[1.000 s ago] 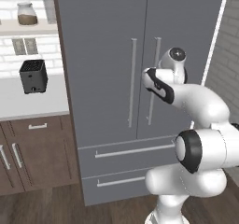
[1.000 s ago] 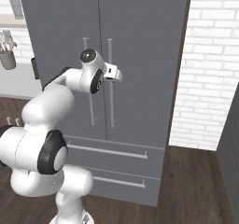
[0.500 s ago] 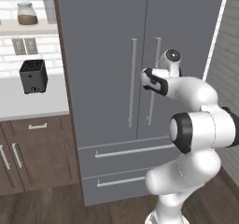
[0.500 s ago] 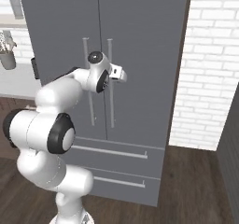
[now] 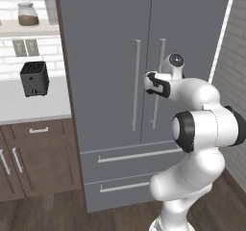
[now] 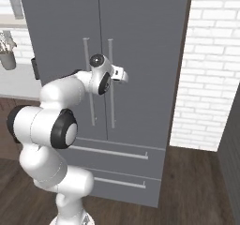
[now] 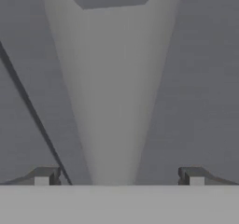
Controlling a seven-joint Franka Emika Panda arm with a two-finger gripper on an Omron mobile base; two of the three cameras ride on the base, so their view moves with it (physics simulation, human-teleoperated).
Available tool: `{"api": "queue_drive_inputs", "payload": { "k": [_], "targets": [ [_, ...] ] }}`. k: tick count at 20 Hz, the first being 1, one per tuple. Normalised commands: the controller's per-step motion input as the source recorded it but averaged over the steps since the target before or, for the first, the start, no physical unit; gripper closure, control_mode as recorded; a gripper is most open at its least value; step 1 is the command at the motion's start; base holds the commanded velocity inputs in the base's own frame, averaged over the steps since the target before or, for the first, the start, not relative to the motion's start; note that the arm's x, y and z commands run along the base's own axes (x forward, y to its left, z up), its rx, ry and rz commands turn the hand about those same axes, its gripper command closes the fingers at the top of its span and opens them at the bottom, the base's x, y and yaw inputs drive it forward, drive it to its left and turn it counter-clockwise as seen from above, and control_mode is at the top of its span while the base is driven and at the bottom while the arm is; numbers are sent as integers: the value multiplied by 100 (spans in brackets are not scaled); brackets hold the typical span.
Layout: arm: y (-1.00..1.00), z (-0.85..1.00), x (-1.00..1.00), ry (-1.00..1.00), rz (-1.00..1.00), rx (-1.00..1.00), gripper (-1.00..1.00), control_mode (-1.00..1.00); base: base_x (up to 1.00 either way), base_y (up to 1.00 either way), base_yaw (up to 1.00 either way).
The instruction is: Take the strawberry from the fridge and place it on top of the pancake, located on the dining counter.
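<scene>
The fridge (image 5: 105,57) (image 6: 140,36) stands with both doors closed. My gripper (image 5: 151,83) (image 6: 115,75) is up against the right door's long vertical handle (image 5: 157,66) (image 6: 111,97), at about mid-height. In the hand view the gripper (image 7: 119,176) is open, and the pale handle (image 7: 114,101) runs up between the two fingertips (image 7: 46,176) without either one touching it. The dark seam between the doors (image 7: 32,111) slants past on the left. The strawberry is hidden behind the closed doors. The pancake and the dining counter are out of view.
Two drawers (image 5: 129,155) lie below the doors. Left of the fridge is a wall counter over brown cabinets (image 5: 33,153) with a black toaster (image 5: 34,78) and a jar (image 5: 28,14) on a shelf. A white brick wall (image 6: 211,78) flanks the right side.
The arm has stretched forward and brought the hand closer to the right door handle. The jaws have stayed open and the fridge doors have not moved.
</scene>
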Motion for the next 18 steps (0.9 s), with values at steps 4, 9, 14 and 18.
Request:
{"api": "queue_drive_inputs", "payload": {
  "k": [4, 9, 14, 18],
  "targets": [
    [0, -41, 52, -2, 0, -4, 100, -100, 0, 0, 0],
    [-1, -37, 54, 0, 0, -4, 100, -100, 0, 0, 0],
    [-39, -41, 38, 1, 0, -3, 100, -100, 0, 0, 0],
    [-100, -27, -1, 1, 0, 0, 100, -100, 0, 0, 0]
  ]
}}
